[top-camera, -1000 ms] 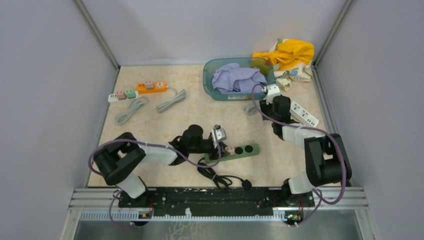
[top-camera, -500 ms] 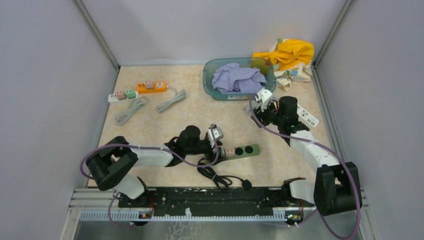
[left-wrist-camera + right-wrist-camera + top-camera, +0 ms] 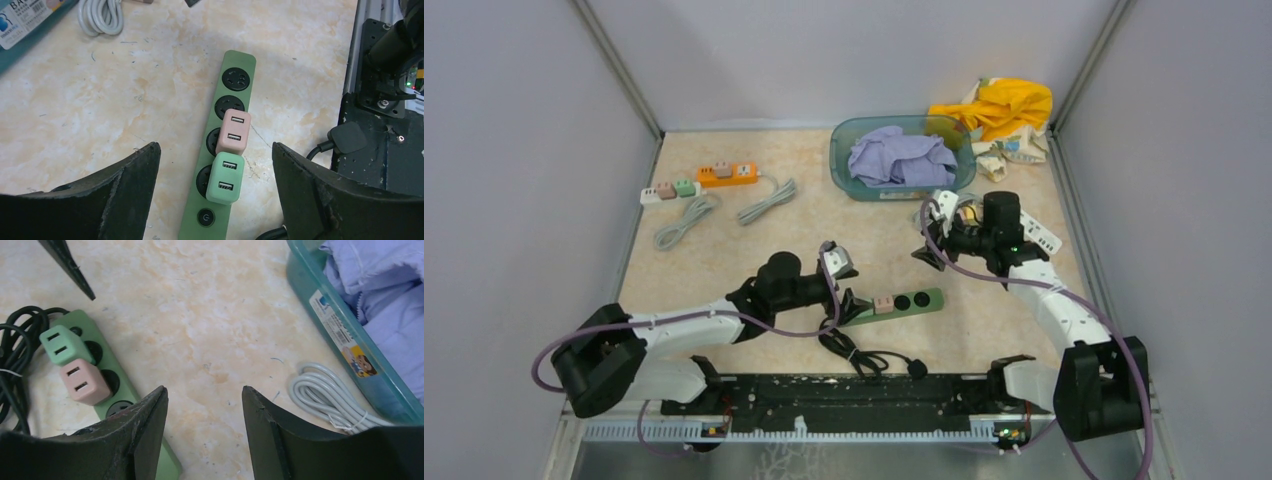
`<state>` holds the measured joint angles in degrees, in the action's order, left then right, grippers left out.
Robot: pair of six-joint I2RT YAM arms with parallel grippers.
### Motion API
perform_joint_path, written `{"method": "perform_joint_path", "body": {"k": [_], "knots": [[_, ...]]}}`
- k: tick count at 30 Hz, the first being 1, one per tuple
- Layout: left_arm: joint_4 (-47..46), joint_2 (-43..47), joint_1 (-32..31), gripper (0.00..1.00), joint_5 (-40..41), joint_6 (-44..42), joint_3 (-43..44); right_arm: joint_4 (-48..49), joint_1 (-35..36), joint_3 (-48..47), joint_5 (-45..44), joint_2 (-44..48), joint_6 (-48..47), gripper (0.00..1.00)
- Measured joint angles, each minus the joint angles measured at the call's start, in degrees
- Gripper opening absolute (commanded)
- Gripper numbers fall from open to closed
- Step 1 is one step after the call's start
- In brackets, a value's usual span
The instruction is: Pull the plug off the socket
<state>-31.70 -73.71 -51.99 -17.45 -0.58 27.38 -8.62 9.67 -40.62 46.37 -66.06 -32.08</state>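
Green strip [image 3: 239, 59] lies on the counter [image 3: 100, 90], pink plug [image 3: 233, 131] and mint plug [image 3: 225, 179] seated in it; overhead, the mint one is hard to make out. Left claw [image 3: 215, 146] and right claw [image 3: 204, 390] gape empty.

You'll find the power strip [image 3: 914, 299] mid-table, its end plug [image 3: 225, 178] touching the next plug [image 3: 233, 132] on it, and the cord [image 3: 864, 358] coiled just before it. Behind right stands the bin [image 3: 839, 150], cloth [image 3: 894, 155] inside; far left, seemingly two further strips [image 3: 714, 177].

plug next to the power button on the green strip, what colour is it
The plug is mint green, seen most clearly in the left wrist view.
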Motion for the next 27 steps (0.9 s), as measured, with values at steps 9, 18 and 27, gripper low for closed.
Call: {"method": "perform_joint_path", "body": {"k": [9, 18, 27], "knots": [[2.19, 11.65, 0.02, 0.97, 1.79, 1.31, -4.50, -5.14, 0.00, -0.22, 7.82, 0.42, -4.24, 0.59], [1.27, 22.21, 0.02, 1.00, 3.37, 4.92, -12.02, -9.07, -0.02, -1.09, 13.68, 0.42, -8.48, 0.62], [-1.14, 23.32, 0.02, 1.00, 3.52, 7.78, -14.01, -13.42, 0.00, -1.09, 18.88, 0.42, -13.55, 0.69]]}}
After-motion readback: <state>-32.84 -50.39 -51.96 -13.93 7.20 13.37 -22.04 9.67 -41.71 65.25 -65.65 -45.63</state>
